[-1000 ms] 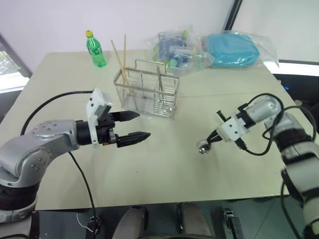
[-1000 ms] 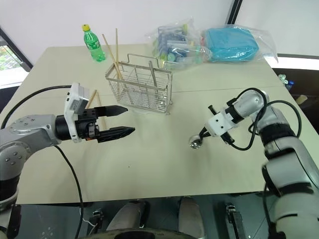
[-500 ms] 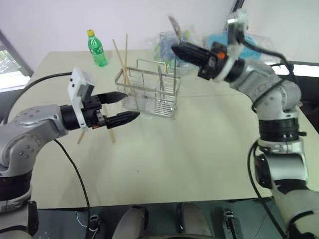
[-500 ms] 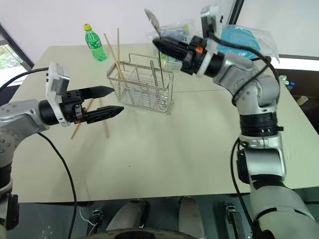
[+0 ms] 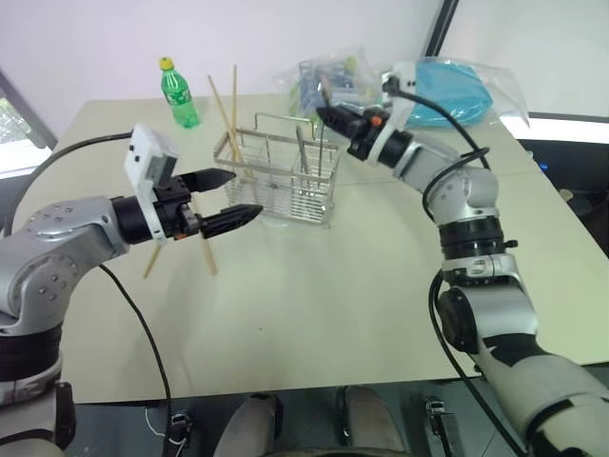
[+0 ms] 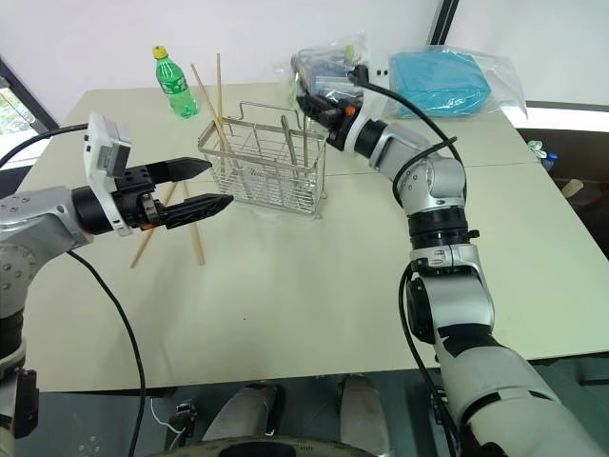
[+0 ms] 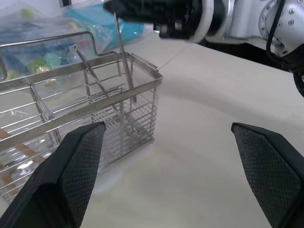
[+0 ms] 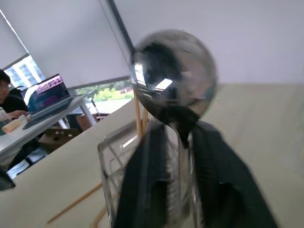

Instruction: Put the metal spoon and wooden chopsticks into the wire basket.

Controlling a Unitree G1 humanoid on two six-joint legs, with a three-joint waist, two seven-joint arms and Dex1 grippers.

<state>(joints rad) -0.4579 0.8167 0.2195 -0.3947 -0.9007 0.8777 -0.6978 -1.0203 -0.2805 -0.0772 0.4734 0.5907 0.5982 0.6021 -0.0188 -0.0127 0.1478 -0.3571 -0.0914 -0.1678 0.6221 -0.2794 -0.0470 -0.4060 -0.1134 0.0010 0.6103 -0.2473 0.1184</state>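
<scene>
Right jaws, clamped on the metal spoon [image 7: 124, 57], have carried it off the bench [image 6: 314, 286]; handle now inside the wire basket [image 6: 262, 167]. Left jaws apart.

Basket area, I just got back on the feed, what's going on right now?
The right gripper is over the wire basket with the metal spoon, handle down inside a compartment, bowl up between its fingers. Two wooden chopsticks already stand in the basket; two more lie on the table beside it. The left gripper hovers open and empty near those.
</scene>
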